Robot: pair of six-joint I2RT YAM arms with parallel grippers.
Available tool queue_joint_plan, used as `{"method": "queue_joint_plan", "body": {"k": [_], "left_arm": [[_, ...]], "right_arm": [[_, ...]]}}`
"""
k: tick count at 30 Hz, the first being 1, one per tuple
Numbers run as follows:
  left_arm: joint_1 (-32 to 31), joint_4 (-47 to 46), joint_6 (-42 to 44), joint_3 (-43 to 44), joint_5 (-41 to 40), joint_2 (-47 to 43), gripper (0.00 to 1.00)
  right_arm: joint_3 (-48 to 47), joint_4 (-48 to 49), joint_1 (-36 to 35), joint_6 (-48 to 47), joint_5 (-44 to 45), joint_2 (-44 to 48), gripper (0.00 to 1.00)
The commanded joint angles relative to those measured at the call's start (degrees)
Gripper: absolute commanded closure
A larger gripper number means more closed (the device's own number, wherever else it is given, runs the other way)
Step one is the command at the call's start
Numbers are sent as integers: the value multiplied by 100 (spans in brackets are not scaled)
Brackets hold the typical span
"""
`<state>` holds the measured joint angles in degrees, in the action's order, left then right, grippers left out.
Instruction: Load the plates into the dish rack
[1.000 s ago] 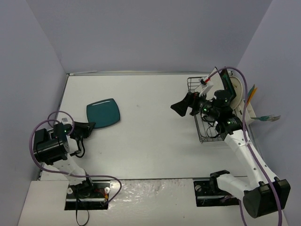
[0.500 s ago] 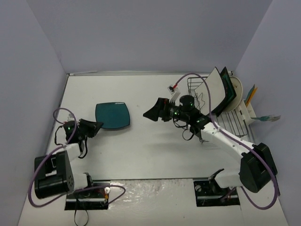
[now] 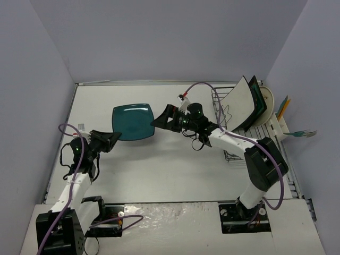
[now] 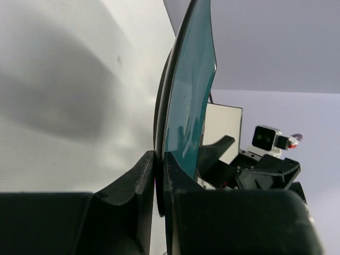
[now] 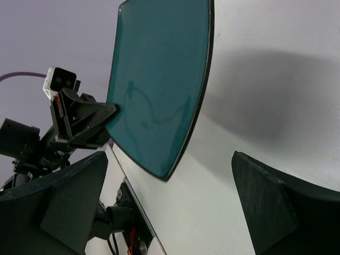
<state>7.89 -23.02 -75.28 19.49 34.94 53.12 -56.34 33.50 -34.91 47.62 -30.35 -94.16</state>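
The teal-blue plate (image 3: 133, 122) is held up off the table, tilted, by my left gripper (image 3: 114, 139), which is shut on its near-left edge (image 4: 159, 159). The plate shows edge-on in the left wrist view (image 4: 188, 90) and face-on in the right wrist view (image 5: 159, 85). My right gripper (image 3: 159, 121) is open at the plate's right corner, its jaws wide apart (image 5: 170, 159) and touching nothing. The dish rack (image 3: 232, 158) stands at the right. It holds the white square plate (image 3: 241, 103), the black square plate (image 3: 257, 98) and the cream round plate (image 3: 269, 101), all upright.
The white utensil holder (image 3: 281, 125) with a few utensils sits on the rack's far right side. Grey walls close in the table on three sides. A purple cable (image 3: 223, 90) arcs over the right arm near the rack.
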Motion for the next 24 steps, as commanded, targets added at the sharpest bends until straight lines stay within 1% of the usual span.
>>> {"method": "queue_joint_plan", "body": {"k": [1, 7, 9, 12, 17, 18, 22, 24], "left_arm": [[-157, -1349, -857, 456, 299, -296, 100], [-345, -1348, -842, 665, 346, -310, 100], [-389, -1371, -829, 699, 349, -310, 100], [-472, -1369, -788, 743, 376, -313, 100], [-564, -1389, -732, 761, 389, -337, 100], [-577, -1389, -726, 767, 383, -337, 100], [-621, -1373, -682, 758, 399, -346, 100], [-622, -1294, -642, 743, 407, -385, 100]], "right_arm": [[-558, 770, -95, 131, -292, -193, 0], [-770, 1007, -155, 285, -405, -551, 1], [-766, 1259, -166, 394, -430, -622, 3], [-791, 1430, -191, 526, -485, -721, 11], [-772, 1734, -220, 729, -544, -839, 27], [-766, 1802, -226, 778, -550, -864, 28], [-678, 2018, -236, 871, -551, -850, 50], [-630, 1958, -228, 809, -489, -756, 62]]}}
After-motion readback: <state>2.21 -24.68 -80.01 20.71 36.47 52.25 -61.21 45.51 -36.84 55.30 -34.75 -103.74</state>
